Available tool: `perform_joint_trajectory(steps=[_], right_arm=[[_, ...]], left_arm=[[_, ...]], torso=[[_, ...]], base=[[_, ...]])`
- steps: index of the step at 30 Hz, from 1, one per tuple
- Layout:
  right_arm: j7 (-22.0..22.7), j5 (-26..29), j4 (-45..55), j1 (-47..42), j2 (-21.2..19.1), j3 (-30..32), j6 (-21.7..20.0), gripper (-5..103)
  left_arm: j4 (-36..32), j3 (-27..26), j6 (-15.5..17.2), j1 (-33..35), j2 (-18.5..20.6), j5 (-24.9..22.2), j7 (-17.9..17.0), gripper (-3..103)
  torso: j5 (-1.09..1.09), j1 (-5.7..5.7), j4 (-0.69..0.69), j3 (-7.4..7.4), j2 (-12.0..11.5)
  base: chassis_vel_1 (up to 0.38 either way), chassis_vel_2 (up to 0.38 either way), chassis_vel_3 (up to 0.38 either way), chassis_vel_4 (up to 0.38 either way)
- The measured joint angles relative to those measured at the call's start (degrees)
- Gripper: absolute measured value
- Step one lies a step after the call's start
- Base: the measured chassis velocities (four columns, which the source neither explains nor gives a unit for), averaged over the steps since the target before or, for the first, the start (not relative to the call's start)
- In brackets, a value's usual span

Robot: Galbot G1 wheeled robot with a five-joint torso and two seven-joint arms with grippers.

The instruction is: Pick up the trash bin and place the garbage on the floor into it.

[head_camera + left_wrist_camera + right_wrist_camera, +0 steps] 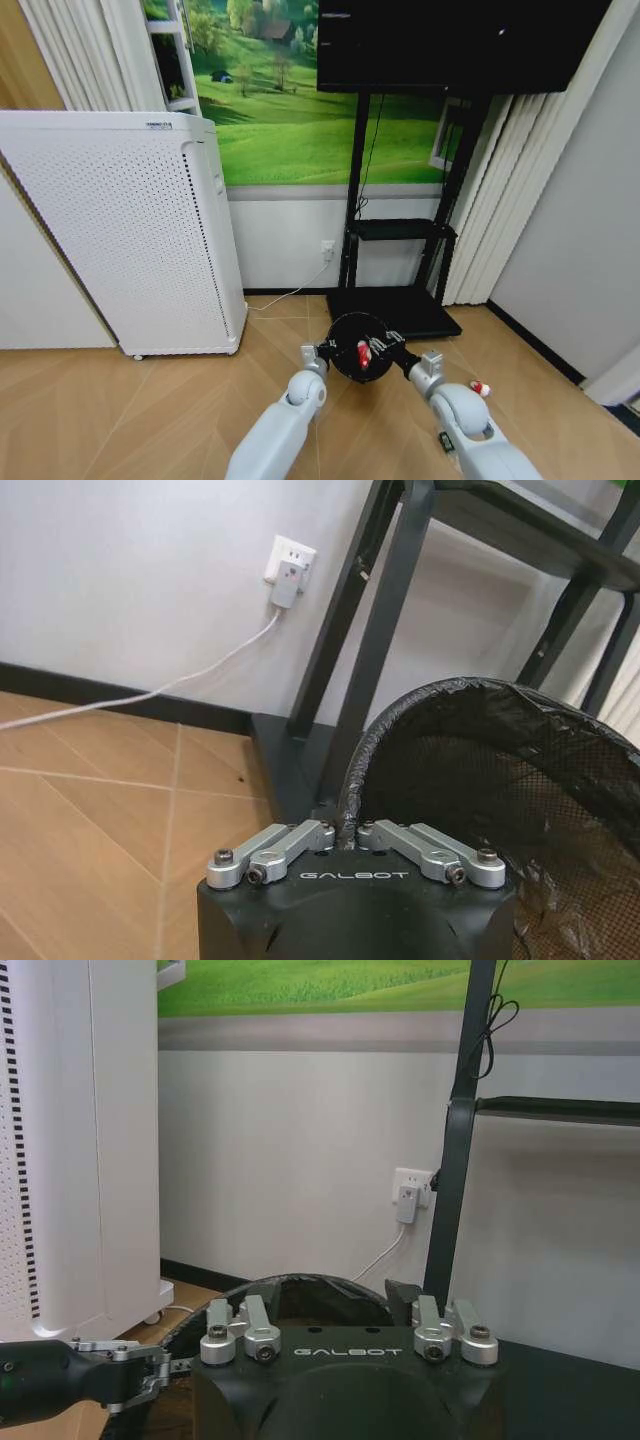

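Two grippers meet at one black trash bin (358, 352): the left gripper (352, 832) is pinched onto its near rim, and the right gripper (395, 350) hangs over the bin with its fingers spread. One red-and-white packet (363, 353) sits just beside the right gripper, inside the bin's mouth. A single tiny red-and-white piece (481, 388) lies on the wooden floor (120, 420) off to the right gripper's outer side, and one black TV stand (395, 300) rises beyond the bin.

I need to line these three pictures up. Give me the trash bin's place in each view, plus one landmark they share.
Head view: the trash bin sits low centre, between the left gripper and the right gripper.
Left wrist view: its mesh wall and bagged rim fill the lower right, rim shut in that gripper.
Right wrist view: its rim arcs along the bottom centre.
Shared landmark: the black TV stand.
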Motion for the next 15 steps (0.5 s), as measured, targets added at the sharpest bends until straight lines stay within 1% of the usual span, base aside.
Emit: perform_joint_trajectory(steps=[1,2,4,6,7,8,9,10,11,12,13,14,15], right_arm=[[0.0,0.3,0.1,-0.3,0.0,0.5,0.0,67],[0.0,0.3,0.1,-0.3,0.0,0.5,0.0,67],[0.3,1.2,0.2,-1.0,-0.1,2.2,0.3,78],[0.5,1.6,0.2,-1.3,-0.2,3.1,0.5,78],[0.9,2.1,0.2,-1.6,-0.3,4.1,0.7,83],[1.8,2.9,0.0,-2.0,-0.4,5.1,1.2,83],[1.8,2.9,0.0,-2.0,-0.4,5.1,1.2,83],[2.4,3.3,-0.3,-2.2,-0.4,5.6,1.5,93],[3.4,3.9,-0.7,-2.4,-0.4,6.0,2.0,93],[3.4,3.9,-0.7,-2.4,-0.4,6.0,2.0,93],[5.9,4.9,-2.2,-2.5,0.1,6.8,3.0,99],[5.9,4.9,-2.2,-2.5,0.1,6.8,3.0,99],[8.6,5.2,-4.2,-2.4,1.0,7.6,3.4,100]], left_arm=[[0.1,0.0,0.1,-0.1,0.2,1.8,-0.2,4],[0.1,0.0,0.1,-0.1,0.2,1.8,-0.2,4],[-0.4,0.0,0.6,-0.1,0.8,4.1,-0.8,4],[-1.0,0.0,0.7,-0.1,1.2,4.5,-1.2,4],[-1.7,-0.1,0.7,0.0,1.6,4.7,-1.5,4],[-2.7,-0.6,0.8,0.4,2.2,5.0,-1.8,4],[-2.7,-0.6,0.8,0.4,2.2,5.0,-1.8,4],[-3.4,-0.8,0.8,0.7,2.5,5.2,-1.8,4],[-4.2,-1.2,0.9,1.2,3.0,5.3,-1.8,4],[-4.2,-1.2,0.9,1.2,3.0,5.3,-1.8,4],[-6.2,-2.2,0.9,2.4,4.3,5.7,-1.8,4],[-6.2,-2.2,0.9,2.4,4.3,5.7,-1.8,4],[-8.7,-3.4,1.0,4.0,6.0,6.1,-1.8,4]], torso=[[0.0,0.0,-0.01,0.0,0.0],[0.0,0.0,-0.01,0.0,0.0],[0.0,0.0,0.0,0.0,0.0],[0.0,0.0,0.0,0.0,0.0],[0.0,0.0,-0.01,0.0,0.0],[-0.01,0.0,-0.01,-0.01,0.0],[-0.01,0.0,-0.01,-0.01,0.0],[-0.01,0.0,-0.01,0.0,0.0],[-0.02,0.0,-0.02,0.0,0.0],[-0.02,0.0,-0.02,0.0,0.0],[-0.01,0.0,-0.01,0.0,0.0],[-0.01,0.0,-0.01,0.0,0.0],[-0.01,0.0,0.01,0.0,0.0]], base=[[0.0,0.0,0.0,0.0],[0.0,0.0,0.0,0.0],[0.0,0.0,0.0,0.0],[0.0,0.0,0.0,0.0],[0.0,0.0,0.0,0.0],[0.0,0.0,0.0,0.0],[0.0,0.0,0.0,0.0],[0.0,0.0,0.0,0.0],[0.0,0.0,0.0,0.0],[0.0,0.0,0.0,0.0],[0.0,0.0,0.0,0.0],[0.0,0.0,0.0,0.0],[0.0,0.0,0.0,0.0]])
